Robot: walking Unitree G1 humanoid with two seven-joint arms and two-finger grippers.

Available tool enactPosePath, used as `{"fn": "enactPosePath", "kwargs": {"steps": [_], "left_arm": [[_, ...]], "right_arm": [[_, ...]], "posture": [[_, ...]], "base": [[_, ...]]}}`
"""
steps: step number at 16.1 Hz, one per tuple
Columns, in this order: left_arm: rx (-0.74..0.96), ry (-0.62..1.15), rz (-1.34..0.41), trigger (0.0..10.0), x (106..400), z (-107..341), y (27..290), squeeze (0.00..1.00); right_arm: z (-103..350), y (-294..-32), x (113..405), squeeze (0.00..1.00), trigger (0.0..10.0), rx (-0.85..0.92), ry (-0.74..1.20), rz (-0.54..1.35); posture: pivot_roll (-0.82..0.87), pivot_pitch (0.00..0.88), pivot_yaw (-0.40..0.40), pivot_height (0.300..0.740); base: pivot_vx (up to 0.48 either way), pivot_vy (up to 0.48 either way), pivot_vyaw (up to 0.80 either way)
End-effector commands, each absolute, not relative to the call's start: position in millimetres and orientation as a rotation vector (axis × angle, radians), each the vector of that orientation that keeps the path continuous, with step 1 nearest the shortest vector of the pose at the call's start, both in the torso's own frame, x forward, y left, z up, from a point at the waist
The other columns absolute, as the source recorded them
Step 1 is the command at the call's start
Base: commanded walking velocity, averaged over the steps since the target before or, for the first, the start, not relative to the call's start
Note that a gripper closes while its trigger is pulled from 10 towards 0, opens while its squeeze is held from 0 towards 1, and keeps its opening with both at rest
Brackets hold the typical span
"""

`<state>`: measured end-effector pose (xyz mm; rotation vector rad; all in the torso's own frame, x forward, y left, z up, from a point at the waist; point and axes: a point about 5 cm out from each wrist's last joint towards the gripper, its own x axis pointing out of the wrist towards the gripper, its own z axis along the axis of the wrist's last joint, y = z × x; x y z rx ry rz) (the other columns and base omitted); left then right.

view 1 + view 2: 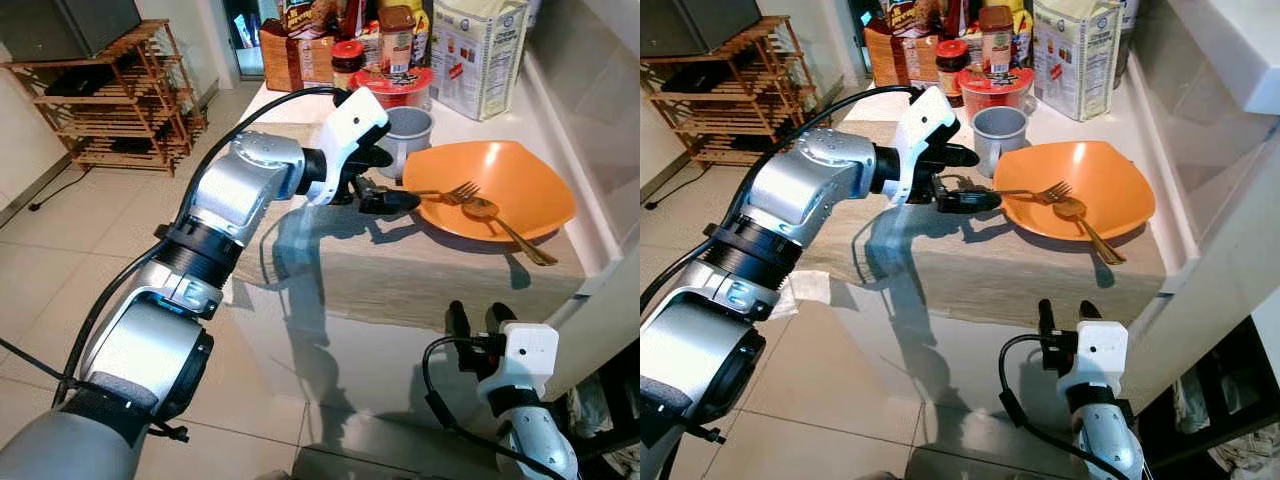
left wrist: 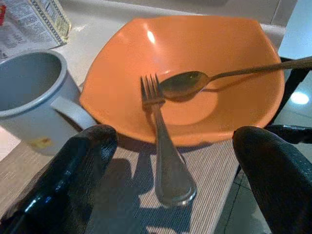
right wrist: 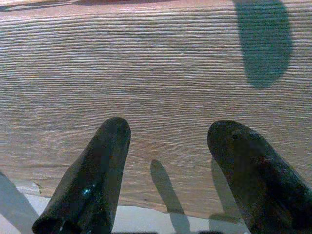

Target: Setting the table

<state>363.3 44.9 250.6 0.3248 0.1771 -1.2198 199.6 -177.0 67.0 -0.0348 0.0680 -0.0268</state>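
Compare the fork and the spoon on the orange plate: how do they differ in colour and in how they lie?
The fork is silver; the spoon looks golden. The fork's handle sticks out over the plate's near rim, above the placemat, toward the open fingers of the left gripper; the spoon's handle runs out over the right-hand rim. Both have their heads inside the plate, close together near its middle.

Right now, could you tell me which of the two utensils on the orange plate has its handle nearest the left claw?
The fork: its handle juts over the plate's rim toward the open left claw; the spoon's handle points away.
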Motion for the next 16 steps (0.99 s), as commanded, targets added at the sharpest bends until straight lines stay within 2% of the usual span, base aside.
{"fn": "enactPosePath", "kwargs": {"steps": [1,16], "left_arm": [[0.360,0.174,-1.219,10.0,364,253,47,0.00],[0.274,0.196,-1.220,10.0,356,238,34,0.00]], "right_arm": [[68,-173,203,0.00,10.0,-0.035,0.067,-0.017],[69,-172,203,0.00,10.0,-0.041,0.068,-0.002]], "posture": [[-0.08,0.023,0.121,0.740],[-0.09,0.040,0.108,0.740]], "base": [[0.000,0.000,0.00],[0.000,0.000,0.00]]}}
